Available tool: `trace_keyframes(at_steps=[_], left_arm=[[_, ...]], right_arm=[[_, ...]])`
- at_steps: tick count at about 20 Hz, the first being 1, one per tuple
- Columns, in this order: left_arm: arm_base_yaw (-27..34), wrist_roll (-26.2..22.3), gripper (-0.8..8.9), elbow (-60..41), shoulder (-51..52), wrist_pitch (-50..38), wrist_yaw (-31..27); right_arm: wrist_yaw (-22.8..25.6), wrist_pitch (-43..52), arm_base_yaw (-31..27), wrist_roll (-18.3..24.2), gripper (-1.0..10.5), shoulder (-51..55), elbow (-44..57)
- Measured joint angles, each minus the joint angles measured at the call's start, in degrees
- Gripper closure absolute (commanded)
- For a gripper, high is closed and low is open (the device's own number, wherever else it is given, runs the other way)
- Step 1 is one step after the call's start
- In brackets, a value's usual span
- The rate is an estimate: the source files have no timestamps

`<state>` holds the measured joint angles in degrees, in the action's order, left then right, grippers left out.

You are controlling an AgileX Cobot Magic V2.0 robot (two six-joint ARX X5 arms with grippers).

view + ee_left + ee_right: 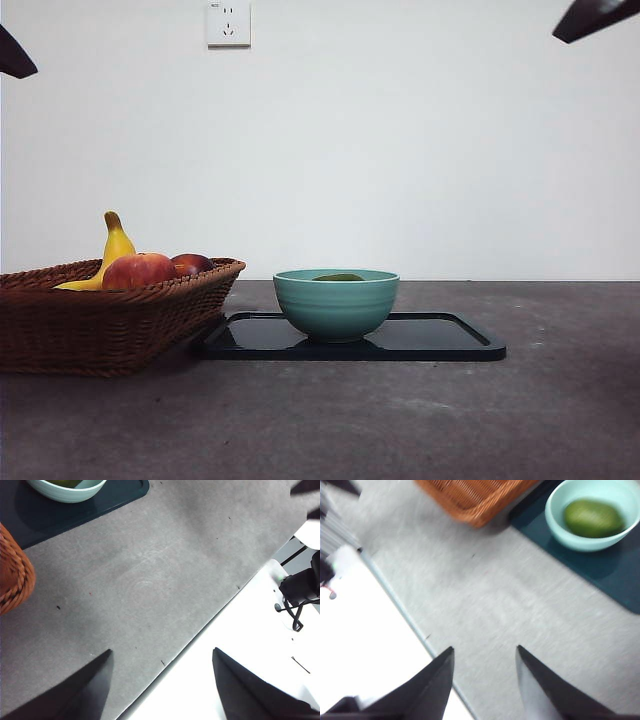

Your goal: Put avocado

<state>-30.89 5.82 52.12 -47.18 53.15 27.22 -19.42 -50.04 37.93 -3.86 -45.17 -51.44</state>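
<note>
Avocado [593,518] on its side in bowl [560,530], lengthwise across.

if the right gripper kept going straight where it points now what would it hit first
Probably just bare table: the right gripper is open and empty, and the bowl holding the avocado sits off to one side.

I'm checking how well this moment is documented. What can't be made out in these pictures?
- Dark green avocado: front view shows only its top above the teal ceramic bowl rim.
- Brown wicker basket: cut by the front view's edge; its wall hides the fruit's lower parts.
- Right wrist view: blurred, avocado skin texture unclear.
- Left gripper, right gripper: only jaws show.
</note>
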Motion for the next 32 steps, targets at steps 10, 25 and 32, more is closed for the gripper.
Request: trace_keyframes(at_steps=[10,25,32], left_arm=[[0.0,0.0,5.18,0.0,0.0,0.0,0.0],[0.0,-0.2,8.04,0.0,0.0,0.0,0.0],[0.2,-0.6,8.04,0.0,0.3,-0.7,-0.4]], right_arm=[[0.0,1.2,0.2,-0.1,7.5,0.7,0.1],[0.0,1.5,0.2,-0.1,9.4,0.7,0.1],[0.0,1.5,0.2,-0.1,9.4,0.7,0.1]])
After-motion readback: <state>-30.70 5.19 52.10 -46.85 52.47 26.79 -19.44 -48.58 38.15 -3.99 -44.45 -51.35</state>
